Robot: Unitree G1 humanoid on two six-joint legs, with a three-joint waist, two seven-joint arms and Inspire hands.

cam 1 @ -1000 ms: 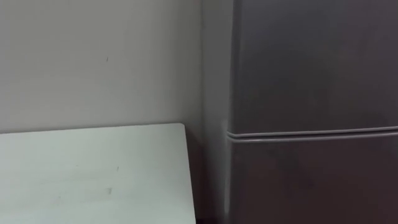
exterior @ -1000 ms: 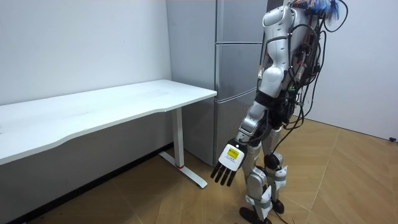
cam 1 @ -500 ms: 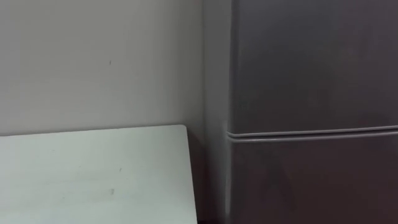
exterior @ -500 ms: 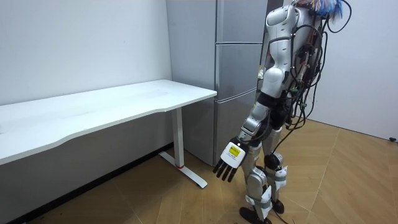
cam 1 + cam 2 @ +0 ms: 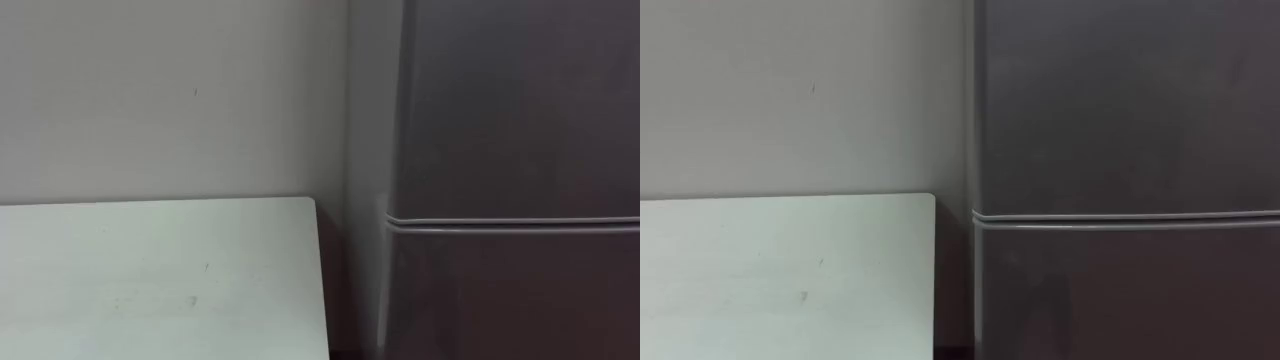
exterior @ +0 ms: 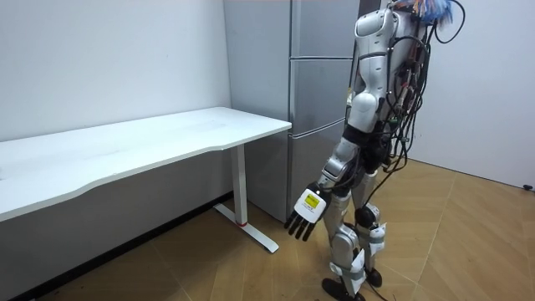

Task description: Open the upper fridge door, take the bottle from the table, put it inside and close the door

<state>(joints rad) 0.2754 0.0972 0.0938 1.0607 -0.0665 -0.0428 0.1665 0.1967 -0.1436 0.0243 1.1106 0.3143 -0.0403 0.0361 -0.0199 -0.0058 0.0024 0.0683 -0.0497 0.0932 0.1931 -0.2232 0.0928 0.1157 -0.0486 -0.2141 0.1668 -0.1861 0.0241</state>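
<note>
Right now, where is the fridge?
The fridge stands on the right of the left eye view, doors shut, just beyond the right end of the white table.

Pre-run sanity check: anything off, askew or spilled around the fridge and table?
Nothing stands out. The fridge has its doors shut and flush. The white table stands level beside it, with no spill or damage. The left hand hangs open by the robot's thigh, holding nothing.
</note>
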